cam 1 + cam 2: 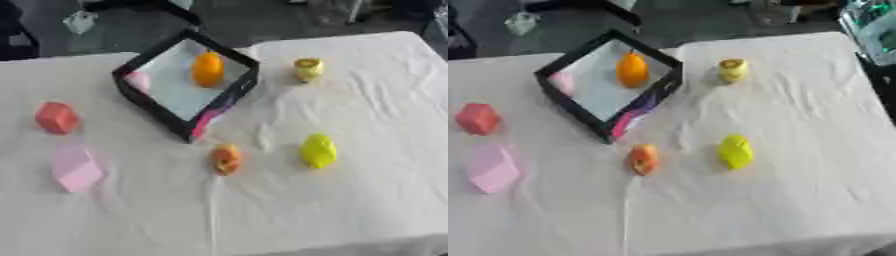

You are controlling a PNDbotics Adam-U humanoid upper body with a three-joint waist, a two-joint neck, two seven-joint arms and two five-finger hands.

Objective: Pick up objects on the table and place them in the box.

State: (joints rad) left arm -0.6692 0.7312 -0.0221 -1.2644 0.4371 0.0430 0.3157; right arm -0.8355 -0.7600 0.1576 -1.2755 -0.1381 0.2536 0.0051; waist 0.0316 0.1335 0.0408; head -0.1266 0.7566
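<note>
1. Notably, neither robot hand shows in either view, so whether either one is open or closed cannot be told, and no object can be placed by its bearing from a hand. By the rig's layout, the left arm would enter from the views' left side and the right arm from the right.

2. On that footing, the red block (pixel 57 117) and the pink block (pixel 77 169) lie on the left arm's side. The yellow rounded object (pixel 318 150) and the small yellow cup-like object (pixel 307 68) lie on the right arm's side. The small orange object (pixel 227 159) sits near the middle, just in front of the box's near corner, so either arm looks equally placed for it.

3. The box (pixel 150 106) stands turned corner-on, a diamond in outline, with dark walls and a pale floor. An orange egg-shaped object (pixel 207 69) already stands inside it, long axis upright, and a pale pink shape (pixel 136 80) lies against the left inner wall.

4. The yellow rounded object's long axis runs away from the robot; the pink block's appears slightly tilted.

5. The surface (pixel 367 200) is covered by a white cloth with soft wrinkles and a crease running toward the near edge.

6. The blocks look faceted and matte, the rounded pieces smooth. Five objects remain outside the box, so the task seems barely begun.
</note>
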